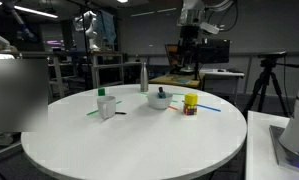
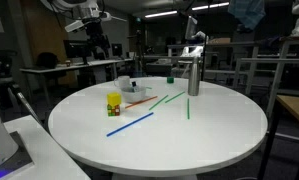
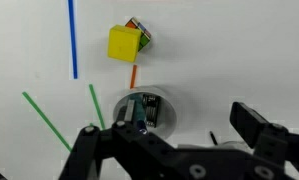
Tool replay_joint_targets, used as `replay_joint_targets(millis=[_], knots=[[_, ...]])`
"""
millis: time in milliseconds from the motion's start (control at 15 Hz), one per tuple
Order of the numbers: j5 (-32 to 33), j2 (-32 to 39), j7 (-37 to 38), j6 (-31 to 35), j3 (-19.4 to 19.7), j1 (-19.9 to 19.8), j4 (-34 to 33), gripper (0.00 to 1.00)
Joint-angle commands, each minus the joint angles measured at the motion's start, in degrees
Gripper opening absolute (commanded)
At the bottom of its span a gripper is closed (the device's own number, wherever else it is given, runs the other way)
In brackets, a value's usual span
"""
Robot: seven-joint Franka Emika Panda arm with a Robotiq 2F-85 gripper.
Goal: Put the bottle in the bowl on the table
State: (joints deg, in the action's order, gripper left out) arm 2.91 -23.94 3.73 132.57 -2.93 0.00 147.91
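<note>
Smooth round white table bears shallow bowl cradling translucent teal bottle

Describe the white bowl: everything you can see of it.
The bowl is small, round, shallow and plain white; its material cannot be told. It stands upright on the white table, near the tall grey bottle and the yellow block but apart from both. The teal bottle rests inside it, its top poking above the rim. In the wrist view an orange straw points toward the rim; whether they touch cannot be told. The gripper hangs above, not touching it.
</note>
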Motion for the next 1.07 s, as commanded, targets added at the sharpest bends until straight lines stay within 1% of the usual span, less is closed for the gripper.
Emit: replay_joint_targets(millis=[0, 333, 600, 1000], knots=[[0.06, -0.01, 0.05, -0.15, 0.15, 0.17, -0.09, 1.0], [0.34, 0.18, 0.57, 0.28, 0.02, -0.07, -0.07, 1.0], [0.88, 1.78, 0.85, 2.09, -0.02, -0.47, -0.64, 1.0], [4.76, 7.04, 3.05, 13.01, -0.93, -1.96, -2.06, 1.0]])
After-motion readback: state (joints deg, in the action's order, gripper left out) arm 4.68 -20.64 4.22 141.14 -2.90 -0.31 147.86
